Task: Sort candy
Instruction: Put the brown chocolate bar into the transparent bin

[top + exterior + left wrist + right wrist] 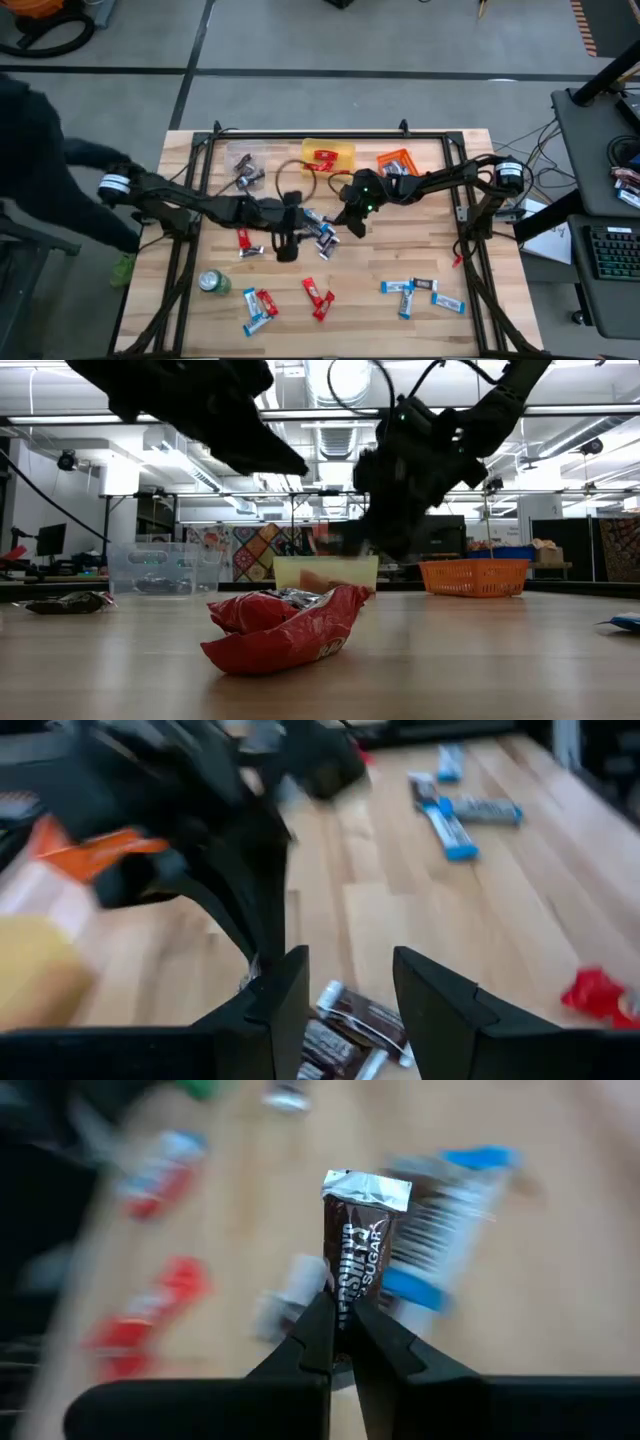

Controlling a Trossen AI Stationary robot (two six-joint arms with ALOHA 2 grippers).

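Wrapped mini bars lie scattered on the wooden table: a mixed pile [322, 236] at the centre, red ones [318, 296], blue-and-white ones [420, 292] near the near edge, and a red wrapper [285, 625] close to the low camera. My right gripper [343, 1305] hangs above the pile's far-right side [352, 222], shut on a dark brown bar [358, 1230] with silver ends. My left gripper [350, 965] is open just left of the pile [285, 244], its fingers standing over brown bars [350, 1020] without touching them. My right gripper pinches the brown bar between its two fingertips by one end [348, 1288]. The rest of the bar, with its silver crimped end [366, 1188], sticks straight out beyond the fingers. It is lifted clear of the table.
Along the far edge stand a clear container [243, 162], a yellow container [340, 150] holding red candy, and an orange basket [398, 160]. A round green can [213, 283] sits near the left near corner. A person [40, 150] stands by the table's left side.
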